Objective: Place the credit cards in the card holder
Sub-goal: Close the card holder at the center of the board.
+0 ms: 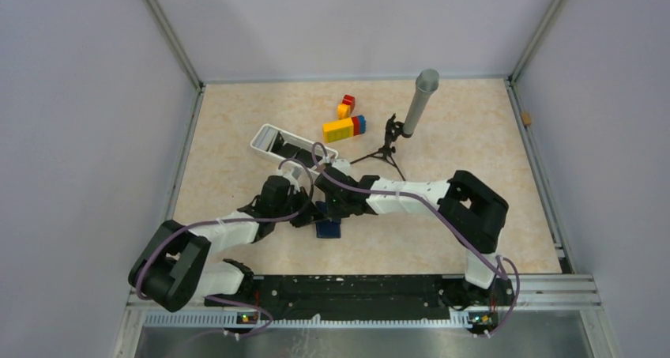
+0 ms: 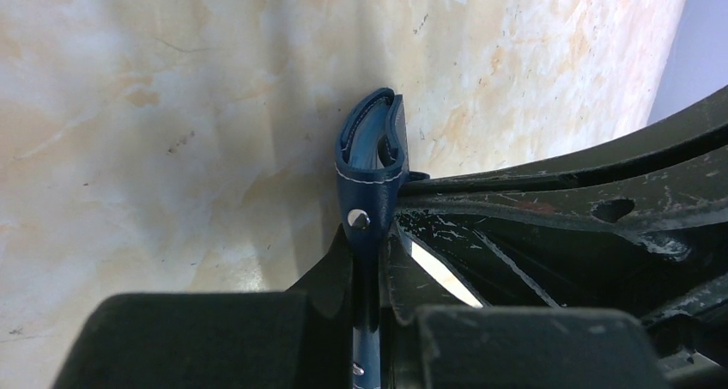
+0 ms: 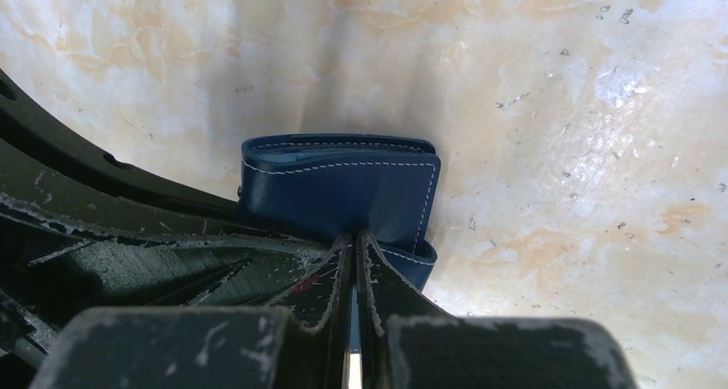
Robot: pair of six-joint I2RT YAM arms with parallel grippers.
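Observation:
The navy-blue card holder (image 1: 328, 229) sits at mid-table, held from both sides. My left gripper (image 1: 312, 216) is shut on one edge of it; in the left wrist view the holder (image 2: 369, 148) stands edge-on, slightly parted, with a metal snap, pinched in my left gripper (image 2: 371, 245). My right gripper (image 1: 332, 209) is shut on a flap of the holder (image 3: 339, 187), as the right wrist view shows (image 3: 354, 241). Dark credit cards (image 1: 291, 147) lie in the white tray (image 1: 263, 139) behind the grippers. No card shows in either gripper.
Coloured toy blocks (image 1: 344, 127) and a smaller stack (image 1: 346, 103) sit behind the tray. A small black tripod (image 1: 387, 146) holding a grey cylinder (image 1: 420, 99) stands to the right of them. Grey walls enclose the table on three sides.

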